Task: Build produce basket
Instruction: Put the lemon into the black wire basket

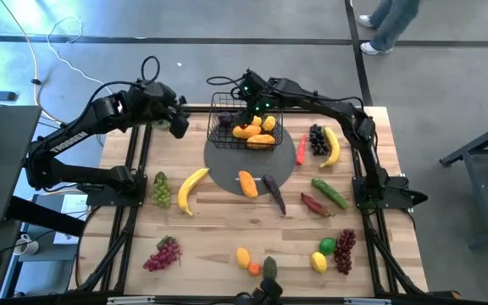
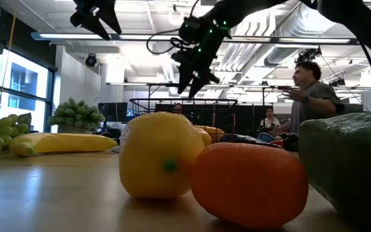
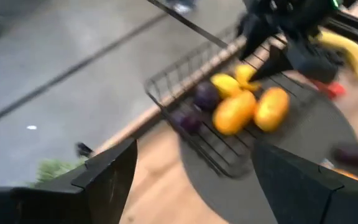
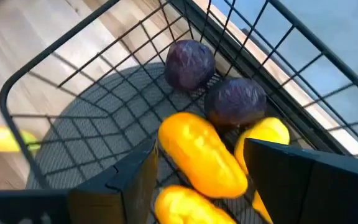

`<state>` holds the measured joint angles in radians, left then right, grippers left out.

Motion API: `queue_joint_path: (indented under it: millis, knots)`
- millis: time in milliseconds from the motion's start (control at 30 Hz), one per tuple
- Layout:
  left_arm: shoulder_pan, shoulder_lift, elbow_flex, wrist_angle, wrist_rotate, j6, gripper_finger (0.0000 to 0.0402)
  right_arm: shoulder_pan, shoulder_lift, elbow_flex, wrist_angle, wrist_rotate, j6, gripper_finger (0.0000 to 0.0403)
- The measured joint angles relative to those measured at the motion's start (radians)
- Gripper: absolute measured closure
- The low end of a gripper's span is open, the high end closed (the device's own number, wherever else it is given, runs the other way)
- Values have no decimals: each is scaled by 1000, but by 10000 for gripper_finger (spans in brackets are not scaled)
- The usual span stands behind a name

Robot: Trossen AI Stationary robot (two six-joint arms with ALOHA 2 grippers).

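Observation:
The black wire basket (image 1: 230, 124) stands on a dark round mat (image 1: 227, 169) at the table's far middle. In it lie two orange mangoes (image 4: 204, 155), two small yellow fruits and two purple fruits (image 4: 190, 63). My right gripper (image 4: 197, 180) hangs open above the basket's inside (image 1: 257, 108), its fingers apart over the mangoes with nothing between them. My left gripper (image 3: 191, 180) stands open in the air just left of the basket (image 1: 179, 127), pointing toward it. More produce lies loose on the table: a banana (image 1: 191, 188), a mango (image 1: 247, 183), an eggplant (image 1: 274, 193).
Green grapes (image 1: 161, 188) and red grapes (image 1: 163, 254) lie at the left. A chili (image 1: 301, 150), dark grapes (image 1: 317, 140), a banana (image 1: 332, 146) and a cucumber (image 1: 329, 192) lie at the right. A lemon (image 2: 160, 154) and an orange (image 2: 250, 183) sit near the front edge. People stand beyond the table.

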<state>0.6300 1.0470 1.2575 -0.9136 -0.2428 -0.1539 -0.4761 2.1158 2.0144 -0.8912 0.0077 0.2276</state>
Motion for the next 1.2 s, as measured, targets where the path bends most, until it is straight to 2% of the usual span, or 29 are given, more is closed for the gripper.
queue_joint_path:
  millis: [267, 400, 533, 667, 933, 1200]
  knots:
    - [-3, 0, 0, -80, 120, 79, 99, 74, -39, 0, -133, 82, 11, 183]
    - [-3, 0, 0, -109, 160, 112, 99, 113, -61, 0, -207, 154, 32, 183]
    - [-6, 0, 0, -146, 160, 148, 99, 151, -82, 0, -244, 203, 45, 183]
    - [-19, 0, 0, -163, 160, 194, 99, 178, -88, 0, -287, 203, 56, 183]
    - [-56, 0, -1, -201, 186, 254, 99, 250, -88, 0, -465, 264, 140, 183]
    - [-111, -1, -84, -196, 205, 255, 99, 365, -97, 0, -630, 362, 280, 183]
